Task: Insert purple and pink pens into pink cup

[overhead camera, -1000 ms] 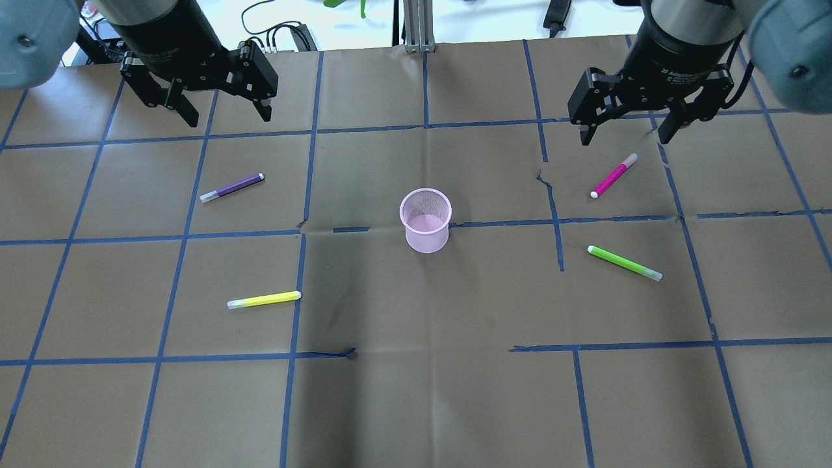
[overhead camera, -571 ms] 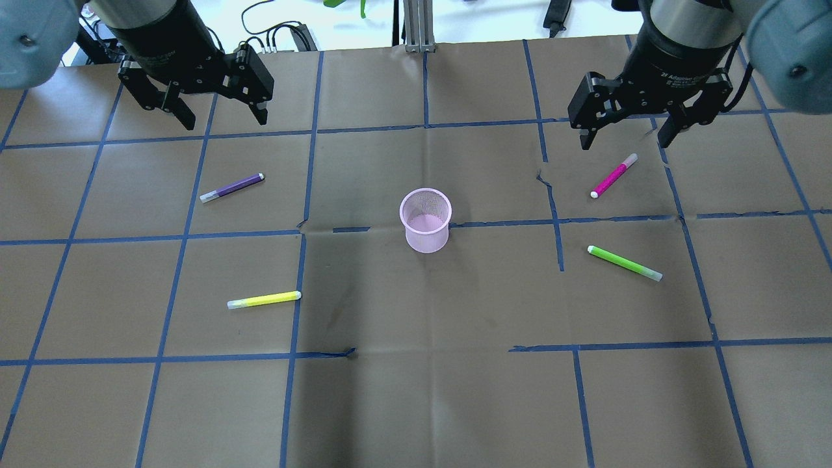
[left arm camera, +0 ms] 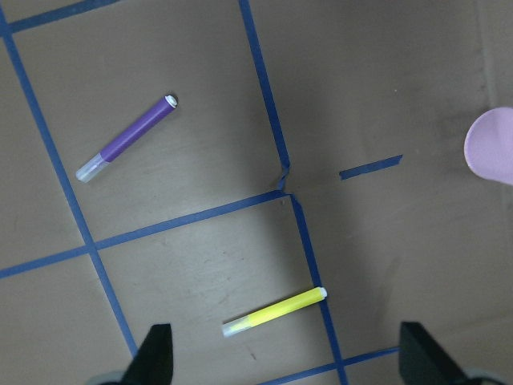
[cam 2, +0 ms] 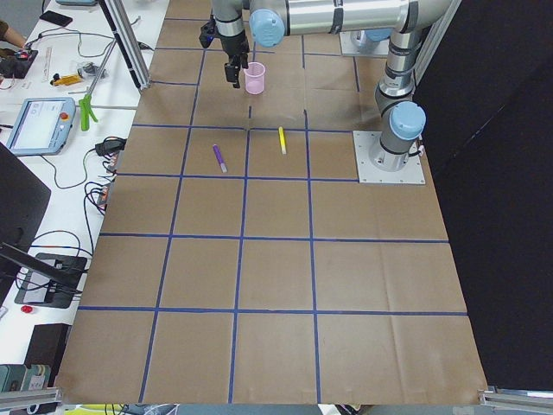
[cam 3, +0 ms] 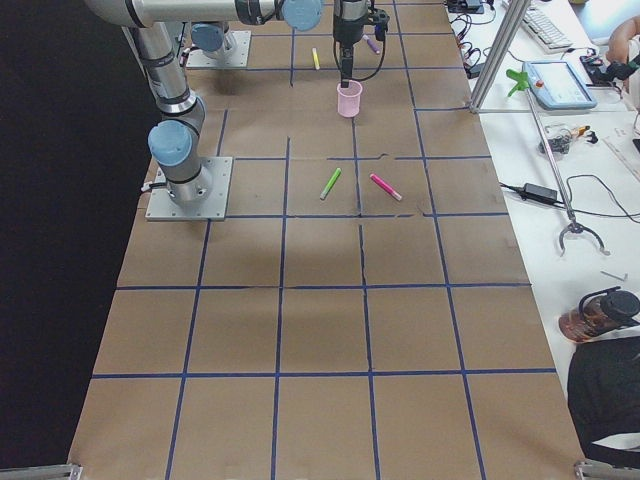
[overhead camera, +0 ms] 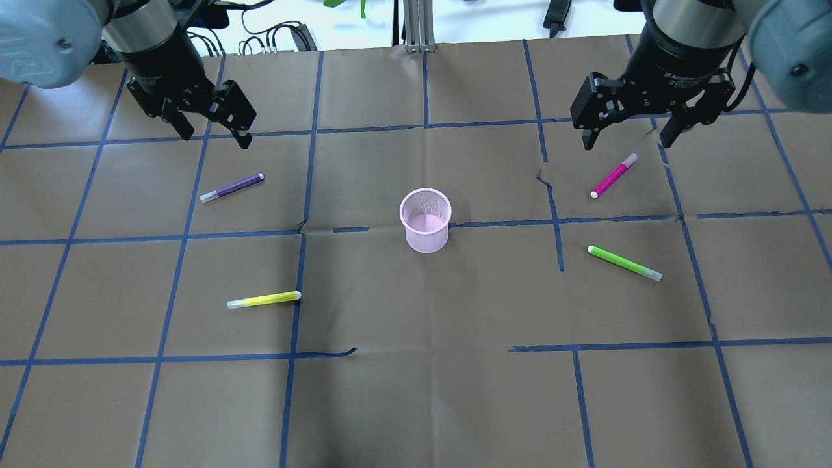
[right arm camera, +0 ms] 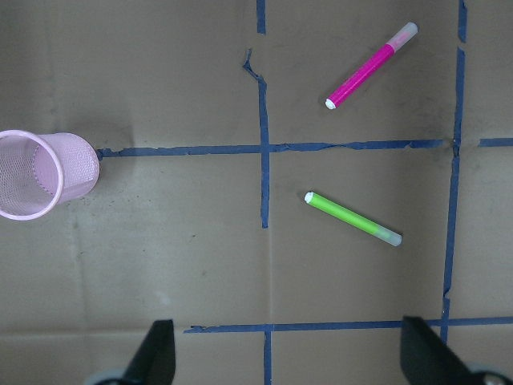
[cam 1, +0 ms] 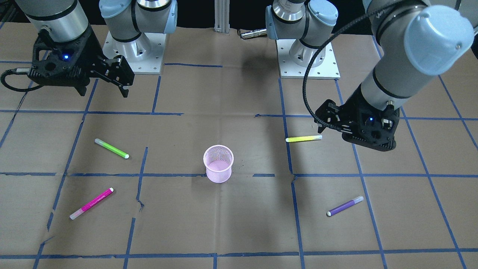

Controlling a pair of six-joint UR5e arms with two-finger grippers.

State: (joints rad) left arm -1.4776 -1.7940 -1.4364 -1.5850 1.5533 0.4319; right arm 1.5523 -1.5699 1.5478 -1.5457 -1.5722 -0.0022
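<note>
Jaws on both my grippers stand spread wide, gripping nothing. In the overhead view my left gripper (overhead camera: 216,138) hangs at the upper left, and the purple pen (overhead camera: 231,187) lies flat on the table (overhead camera: 416,403) just below it in the frame, untouched. My right gripper (overhead camera: 626,143) hangs at the upper right, with the pink pen (overhead camera: 613,175) lying slantwise just beneath. At the centre the pink cup (overhead camera: 425,220) stands upright, well apart from both pens. A yellow pen (overhead camera: 264,299) lies at the lower left, and a green pen (overhead camera: 624,262) lies right of centre.
</note>
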